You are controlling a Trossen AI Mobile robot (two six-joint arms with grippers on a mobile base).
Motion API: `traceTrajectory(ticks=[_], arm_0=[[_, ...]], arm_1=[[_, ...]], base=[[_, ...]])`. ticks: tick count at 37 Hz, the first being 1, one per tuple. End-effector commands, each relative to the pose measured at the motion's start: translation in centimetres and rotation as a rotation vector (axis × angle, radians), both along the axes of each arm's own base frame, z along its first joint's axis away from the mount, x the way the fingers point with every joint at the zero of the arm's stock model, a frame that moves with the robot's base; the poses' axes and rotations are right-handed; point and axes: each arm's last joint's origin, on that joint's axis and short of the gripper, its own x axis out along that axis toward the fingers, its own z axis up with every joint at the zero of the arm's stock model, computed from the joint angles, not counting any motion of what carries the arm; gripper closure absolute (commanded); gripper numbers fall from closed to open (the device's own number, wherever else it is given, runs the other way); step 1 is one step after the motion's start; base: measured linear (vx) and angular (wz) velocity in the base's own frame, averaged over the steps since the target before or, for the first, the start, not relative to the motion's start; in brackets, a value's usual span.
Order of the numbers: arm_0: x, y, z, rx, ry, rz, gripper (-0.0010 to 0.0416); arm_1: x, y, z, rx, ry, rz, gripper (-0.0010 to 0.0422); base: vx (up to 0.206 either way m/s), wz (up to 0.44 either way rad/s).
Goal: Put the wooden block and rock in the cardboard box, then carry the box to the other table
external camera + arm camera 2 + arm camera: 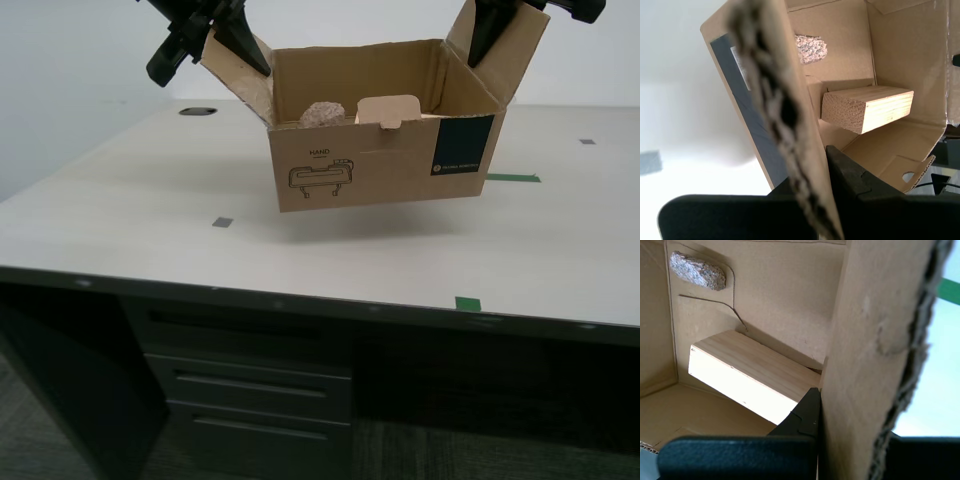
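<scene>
The cardboard box (380,165) hangs a little above the tabletop, held by its two upright side flaps. My first gripper (213,58) is shut on the flap at the exterior view's left, and its fingers (805,415) pinch the cardboard. My second gripper (503,28) is shut on the flap at the exterior view's right, next to the dark teal label (747,107). Inside the box lie the wooden block (867,107) (747,380) (388,108) and the rock (322,113) (811,49) (697,270). The other table is out of view.
Under the box is a smooth off-white table (120,210) with a grey tape square (222,222) and green tape marks (467,303). A dark cable hole (197,111) sits at the back. Drawers (250,385) stand below the front edge.
</scene>
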Motion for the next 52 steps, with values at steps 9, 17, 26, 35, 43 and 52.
traceTrajectory(ticks=[9,17,26,35,43,52], arm_0=[[-0.3,0.1,0.2,0.0,0.014,0.004,0.0406],[-0.3,0.1,0.2,-0.003,0.009,0.017,0.0406],[-0.3,0.2,0.2,-0.005,0.002,0.029,0.0406],[-0.5,0.9,0.2,0.004,0.01,0.022,0.0406],[-1.5,3.5,0.2,0.031,0.052,-0.023,0.0406],[-2.5,6.1,0.2,0.043,0.063,-0.077,0.0406]], arm_1=[[-0.6,0.0,1.0,-0.008,-0.024,-0.018,0.0413],[-1.1,0.4,2.0,0.051,-0.04,0.082,0.0413],[-1.1,0.4,2.0,0.046,-0.025,0.095,0.0413],[-1.2,0.5,1.9,0.065,-0.053,0.045,0.0413],[-1.7,0.9,2.1,0.109,-0.115,-0.067,0.0413],[-2.1,1.1,3.3,0.102,-0.187,-0.094,0.0413]], base=[[-0.05,0.295],[-0.03,0.302],[-0.034,0.41],[-0.038,0.573],[-0.024,0.672],[-0.012,0.623]])
